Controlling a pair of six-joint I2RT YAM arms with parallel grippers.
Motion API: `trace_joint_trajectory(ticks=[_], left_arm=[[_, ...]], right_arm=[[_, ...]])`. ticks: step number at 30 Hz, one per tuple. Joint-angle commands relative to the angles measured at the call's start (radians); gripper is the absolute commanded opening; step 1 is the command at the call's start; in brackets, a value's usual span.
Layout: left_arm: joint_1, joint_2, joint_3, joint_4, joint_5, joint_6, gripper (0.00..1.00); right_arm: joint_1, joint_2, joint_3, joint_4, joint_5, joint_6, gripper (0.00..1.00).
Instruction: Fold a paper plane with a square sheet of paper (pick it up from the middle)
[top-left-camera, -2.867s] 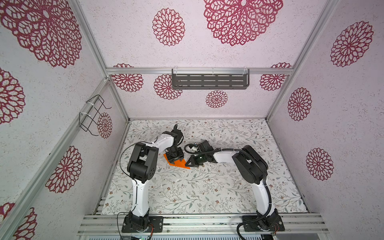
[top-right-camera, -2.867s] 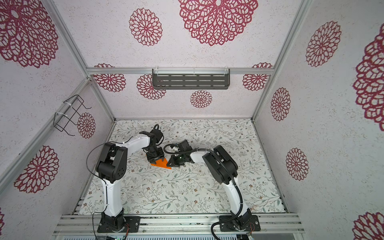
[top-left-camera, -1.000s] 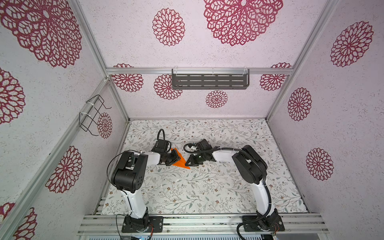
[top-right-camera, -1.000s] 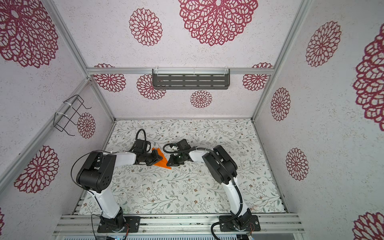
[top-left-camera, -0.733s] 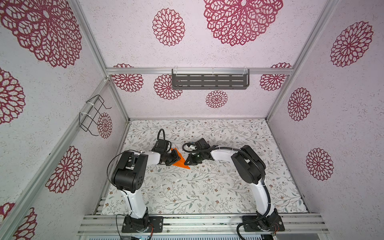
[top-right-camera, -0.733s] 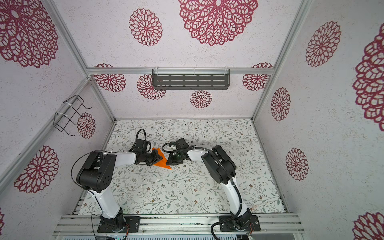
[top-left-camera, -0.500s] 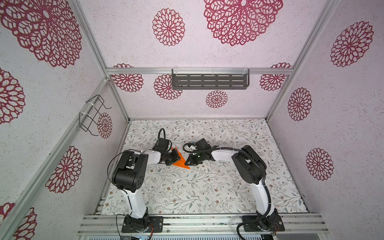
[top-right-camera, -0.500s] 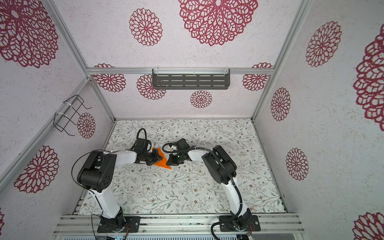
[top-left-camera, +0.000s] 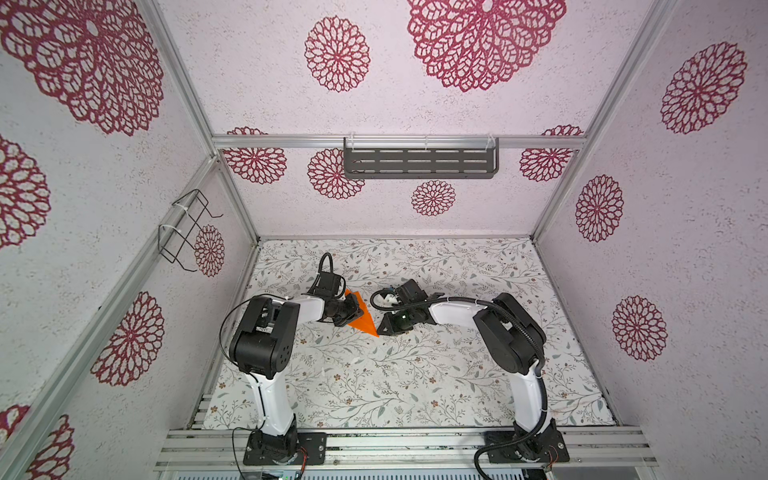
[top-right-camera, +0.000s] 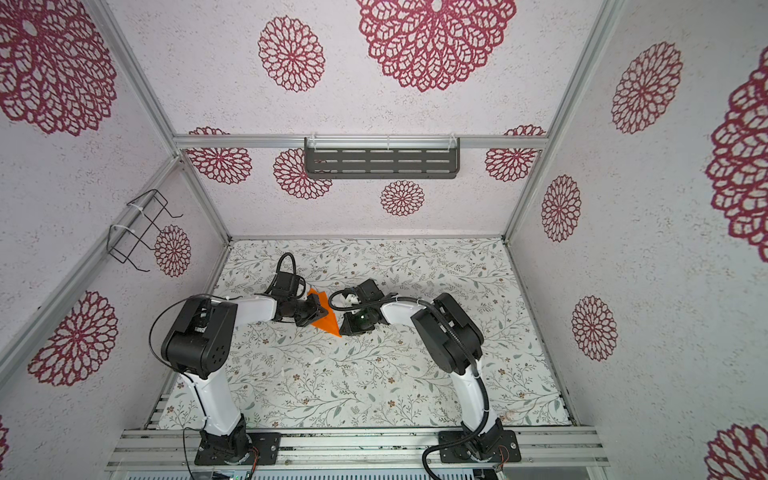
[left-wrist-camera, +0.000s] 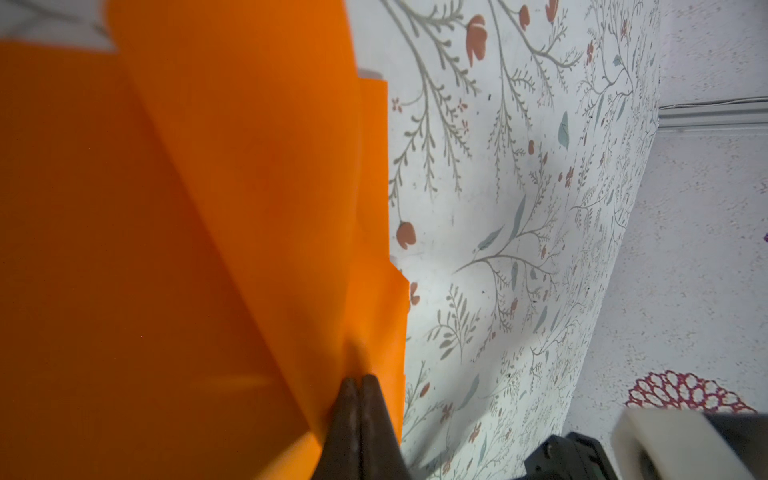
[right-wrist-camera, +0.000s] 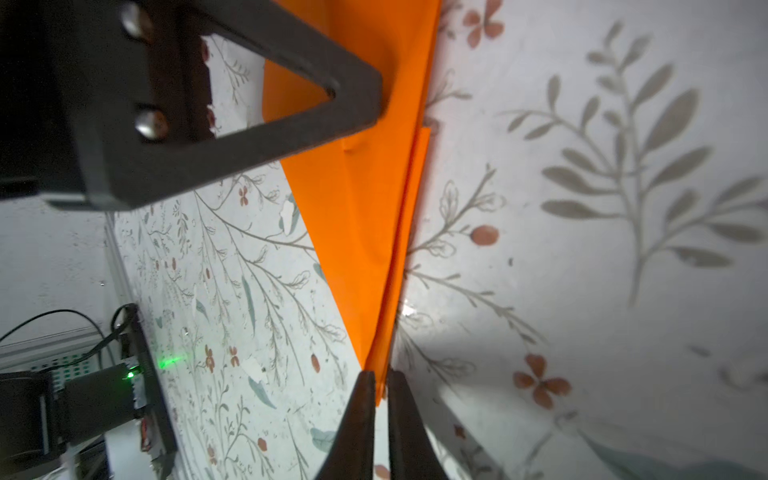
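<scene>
The orange paper plane (top-left-camera: 360, 318) (top-right-camera: 325, 318) is a narrow pointed dart with layered folds, low over the middle of the floral table. My left gripper (top-left-camera: 351, 311) (top-right-camera: 316, 311) reaches in from the left, shut on its wide end. In the left wrist view the two fingertips (left-wrist-camera: 360, 380) press together on an orange layer (left-wrist-camera: 208, 208). My right gripper (top-left-camera: 381, 330) (top-right-camera: 345, 330) is at the pointed tip. In the right wrist view its jaws (right-wrist-camera: 381, 376) stand a narrow gap apart, with the tip of the dart (right-wrist-camera: 365, 208) between them.
A grey slotted shelf (top-left-camera: 419, 163) hangs on the back wall and a wire basket (top-left-camera: 187, 232) on the left wall. Small white scraps (top-left-camera: 358, 357) lie on the table cover (top-left-camera: 415, 374) in front of the paper. Both arms lie low, elbows bent outward.
The left arm moved level to the left side of the paper and shut on the wide end. In the last second the right jaws parted slightly at the tip.
</scene>
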Motion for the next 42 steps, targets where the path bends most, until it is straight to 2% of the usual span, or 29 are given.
trace_joint_trajectory(ticks=[1,6,14,25,42], left_arm=[[0.008,0.108,-0.052,-0.171,-0.187,0.004,0.04],[0.007,0.111,-0.050,-0.170,-0.168,0.007,0.04],[0.008,0.111,-0.046,-0.178,-0.148,0.016,0.04],[0.007,0.117,-0.035,-0.204,-0.146,0.012,0.04],[0.013,0.134,-0.031,-0.224,-0.152,0.008,0.04]], right_arm=[[0.022,-0.070,0.020,-0.009,0.155,-0.084,0.15],[0.061,-0.068,0.028,0.034,0.266,-0.185,0.16],[0.107,-0.047,0.054,0.105,0.288,-0.309,0.16],[0.121,0.023,0.107,0.027,0.311,-0.377,0.10],[0.136,0.026,0.026,-0.060,0.333,-0.418,0.05]])
